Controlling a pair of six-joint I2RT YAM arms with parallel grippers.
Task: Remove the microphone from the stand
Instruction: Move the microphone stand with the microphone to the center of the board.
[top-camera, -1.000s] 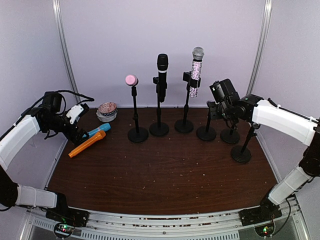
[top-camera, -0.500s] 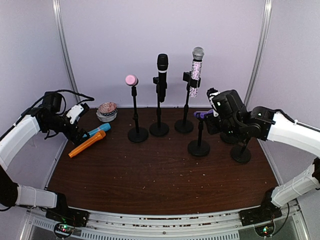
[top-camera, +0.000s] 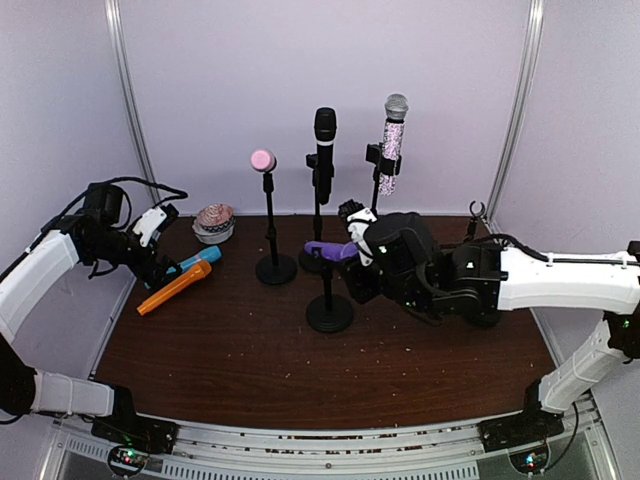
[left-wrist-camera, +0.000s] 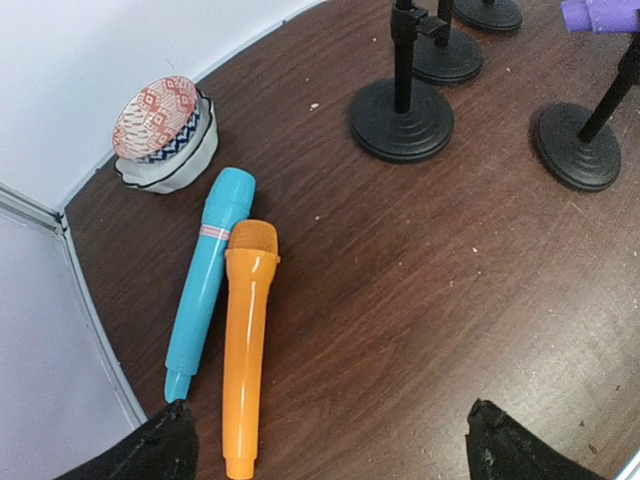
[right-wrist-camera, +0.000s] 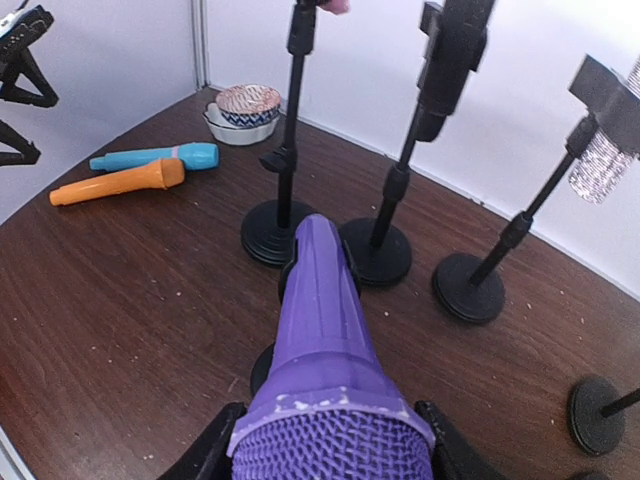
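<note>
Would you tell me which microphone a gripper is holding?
The purple microphone: the right gripper clamps its head. The black, glittery and pink ones stand upright untouched; blue and orange lie loose.

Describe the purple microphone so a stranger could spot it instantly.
On the brown table, find the white right arm reaching to the centre. Its gripper clamps the purple microphone, lying sideways atop a short stand; every other microphone is another colour.

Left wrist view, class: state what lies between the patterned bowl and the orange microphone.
The blue microphone lies between the patterned bowl and the orange microphone, flat alongside the orange one. The left wrist view shows it plainly.
</note>
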